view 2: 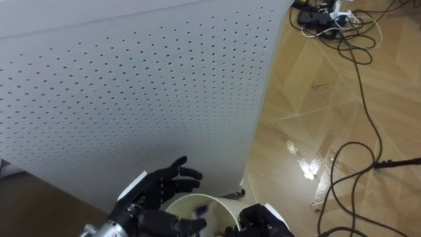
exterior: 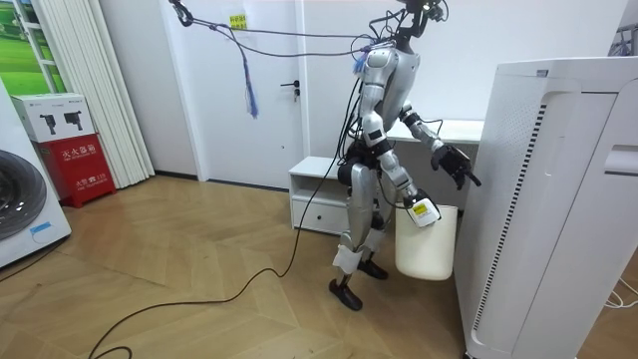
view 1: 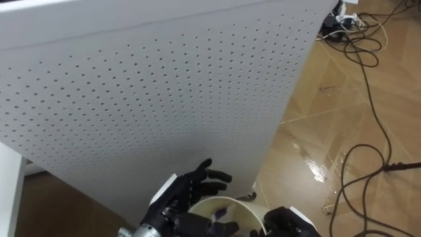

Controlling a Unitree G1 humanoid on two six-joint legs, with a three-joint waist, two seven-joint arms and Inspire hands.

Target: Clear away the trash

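Observation:
A white waste bin (exterior: 427,244) hangs at my right side, clear of the floor, and I stand close to a tall white appliance. Its round rim (view 1: 247,207) shows at the bottom of the eye views. A small purple scrap (view 1: 220,212) lies inside the bin (view 2: 210,204). My left hand (view 1: 191,189) hovers over the bin's near-left rim, fingers spread and open, holding nothing. My right hand (view 1: 284,224) is curled on the bin's right rim and carries it; it is partly cut off by the picture's lower edge. In the room view the left hand (exterior: 454,163) is raised toward the appliance.
The tall white appliance's perforated panel (view 1: 164,85) stands right in front of me. Dark cables (view 1: 368,131) run over the wooden floor to my right, toward a power strip (view 1: 343,21). A low white cabinet (exterior: 319,189) stands behind me.

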